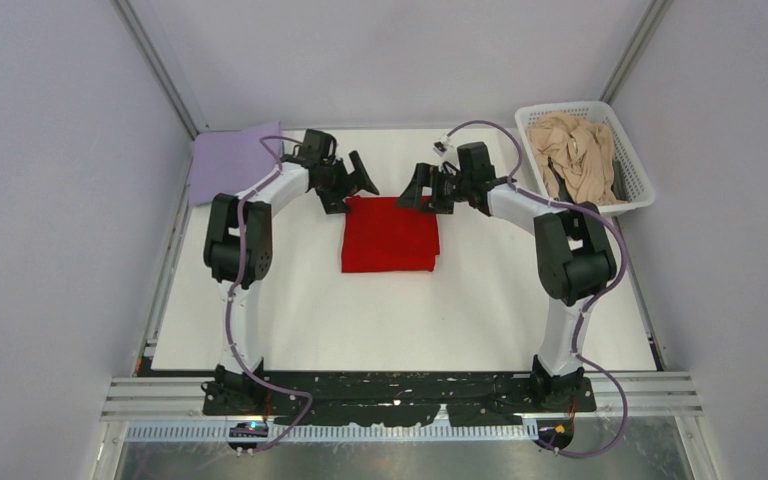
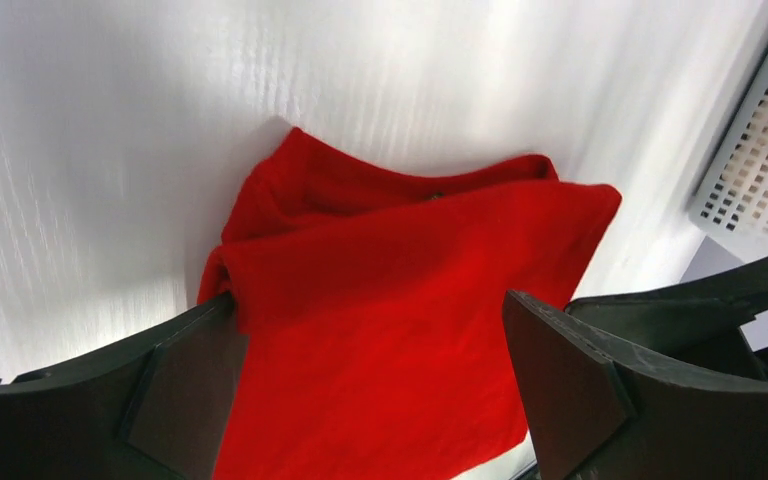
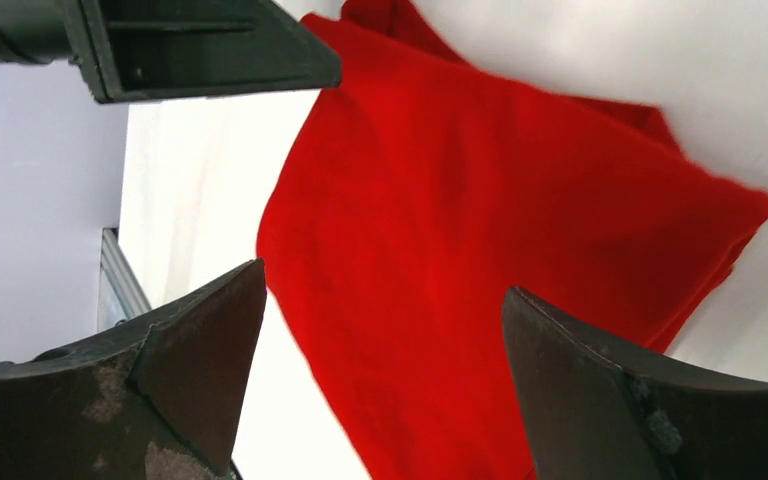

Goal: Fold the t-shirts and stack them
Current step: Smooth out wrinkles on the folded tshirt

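Corners of red t-shirt [image 1: 390,238] hidden beneath left tool [image 1: 352,187], right tool [image 1: 423,192].

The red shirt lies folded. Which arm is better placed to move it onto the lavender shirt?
Probably left: the left gripper, jaws open, hangs by the red shirt on the lavender shirt's side.

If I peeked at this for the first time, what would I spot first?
The bright red t-shirt, folded square in the middle of the table. The left gripper and right gripper hang open at its far edge. A crumpled beige t-shirt fills the white basket far right; a lavender t-shirt lies far left.
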### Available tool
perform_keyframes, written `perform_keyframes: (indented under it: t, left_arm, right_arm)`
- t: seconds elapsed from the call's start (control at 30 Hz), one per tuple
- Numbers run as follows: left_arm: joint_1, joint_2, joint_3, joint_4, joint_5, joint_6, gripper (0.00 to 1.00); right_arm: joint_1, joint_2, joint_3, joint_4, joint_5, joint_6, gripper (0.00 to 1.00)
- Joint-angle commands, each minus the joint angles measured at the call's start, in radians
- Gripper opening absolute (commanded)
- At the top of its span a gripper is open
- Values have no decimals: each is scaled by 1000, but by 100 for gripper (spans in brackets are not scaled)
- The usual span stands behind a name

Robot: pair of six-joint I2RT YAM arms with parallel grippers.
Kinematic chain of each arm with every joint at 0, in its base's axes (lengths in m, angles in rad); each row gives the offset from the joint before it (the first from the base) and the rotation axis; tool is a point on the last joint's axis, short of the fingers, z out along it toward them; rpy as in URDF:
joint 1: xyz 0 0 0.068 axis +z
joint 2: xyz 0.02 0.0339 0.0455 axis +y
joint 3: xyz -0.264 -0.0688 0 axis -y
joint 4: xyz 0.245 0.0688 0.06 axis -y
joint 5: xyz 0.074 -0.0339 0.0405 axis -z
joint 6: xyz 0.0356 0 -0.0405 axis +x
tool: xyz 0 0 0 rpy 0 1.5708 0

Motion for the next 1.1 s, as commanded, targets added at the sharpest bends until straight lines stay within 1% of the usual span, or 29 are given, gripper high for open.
perform_keyframes:
  t: [0.0,0.17,0.3,0.37,0.5,0.6,0.7,0.87,0.97,1.07]
  left_arm:
    - [11,50,84,105,11,-93,99]
    - [11,138,172,-41,10,-127,99]
    - [4,137,190,-163,1,-122,99]
    - [0,115,179,-224,27,-102,99]
    - [-23,18,47,-247,31,-73,99]
    - [-48,-71,-91,-211,25,-63,99]
    - [-78,-162,-189,-181,8,-53,99]
    - [-124,-315,-293,-131,-59,-38,99]
    - [-145,-370,-319,-152,-152,-4,99]
    - [-155,-389,-343,-190,-203,36,99]
  right_arm:
    - [-10,71,103,15,50,1,95]
    - [-21,158,139,-38,137,-8,95]
    - [-22,193,133,-67,160,-14,95]
    - [-20,190,112,-93,163,-14,95]
    - [-11,121,-15,-84,163,-17,95]
    - [5,39,-111,-81,164,-18,95]
    - [35,-31,-214,-69,167,-21,95]
    - [58,-163,-259,-73,234,-33,95]
    - [57,-255,-265,-71,289,-39,95]
    - [57,-338,-296,-66,332,-40,95]
